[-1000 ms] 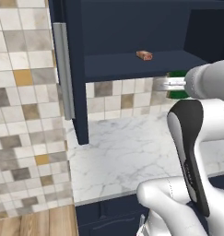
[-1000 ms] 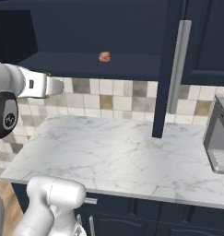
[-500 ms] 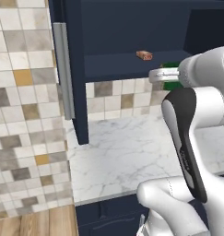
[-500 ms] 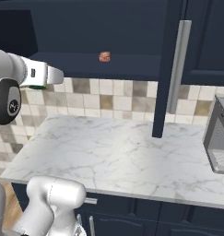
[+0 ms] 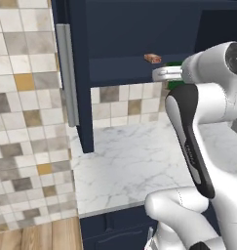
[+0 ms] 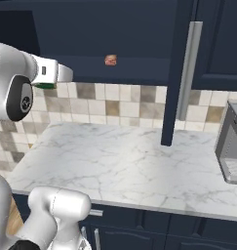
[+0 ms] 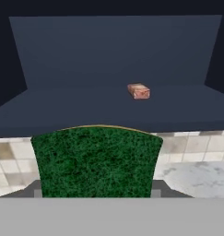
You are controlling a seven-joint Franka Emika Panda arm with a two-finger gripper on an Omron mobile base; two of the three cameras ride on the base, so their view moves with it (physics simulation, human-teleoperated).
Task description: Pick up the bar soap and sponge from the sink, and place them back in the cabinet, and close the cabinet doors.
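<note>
Left base view: the small flat orange-red bar soap (image 5: 152,58) lies on the shelf of the dark navy-blue wall cabinet (image 5: 139,29). The tall flat navy cabinet door with its vertical silver bar handle (image 5: 67,73) stands open at the left. The arm's wrist is level with the shelf edge, a sliver of green showing behind it. The white marble counter (image 5: 125,161) lies below.

Right base view: the soap sits on the shelf, well apart from the wrist at the left. The second door (image 6: 181,73) also stands open. A grey appliance (image 6: 232,146) occupies the counter's right end.

Hand view: the gripper (image 7: 96,191) is clamped on the green sponge with a yellow edge (image 7: 96,161), held just outside the shelf's front edge and slightly below it. The soap lies farther in, slightly right.

Step in hand: stowing the sponge; the soap appears already stowed. The next move calls for lifting slightly, advancing over the shelf, releasing beside the soap, then closing both doors.
</note>
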